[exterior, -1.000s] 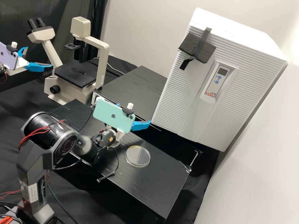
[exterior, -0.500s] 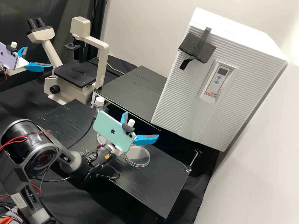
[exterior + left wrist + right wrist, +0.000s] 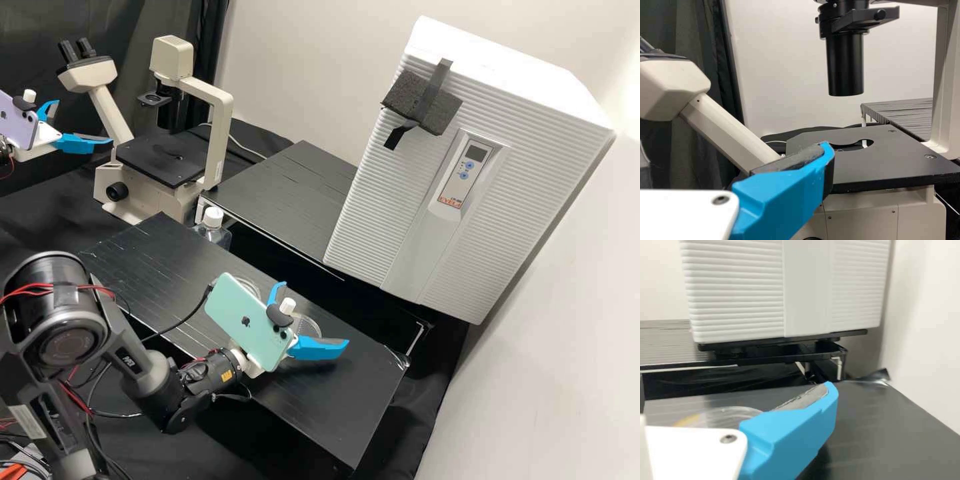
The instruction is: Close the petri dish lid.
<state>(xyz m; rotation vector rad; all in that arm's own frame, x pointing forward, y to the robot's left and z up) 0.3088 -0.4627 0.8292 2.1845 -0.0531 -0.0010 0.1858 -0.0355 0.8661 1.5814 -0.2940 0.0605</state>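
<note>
Petri dish [image 3: 310, 325], clear, round, lay on black surface [image 3: 373, 373], partly behind right claw [image 3: 314, 313] | right claw stood wide | left claw [image 3: 84, 121] stood wide, far left, near microscope [image 3: 160, 160]

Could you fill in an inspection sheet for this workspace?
Surface: black bench, pale scuffs, crumpled tape at one corner.
Job's things: two clear round pieces, partly hidden; which is dish or lid, I cannot tell.
Clutter: white-capped bottle at the bench's edge.
Grippers: right claw open, by one round piece; left claw open, near the microscope.
Cables: black cable across the bench, red wires on an arm.
Surroundings: microscope, white cabinet.
</note>
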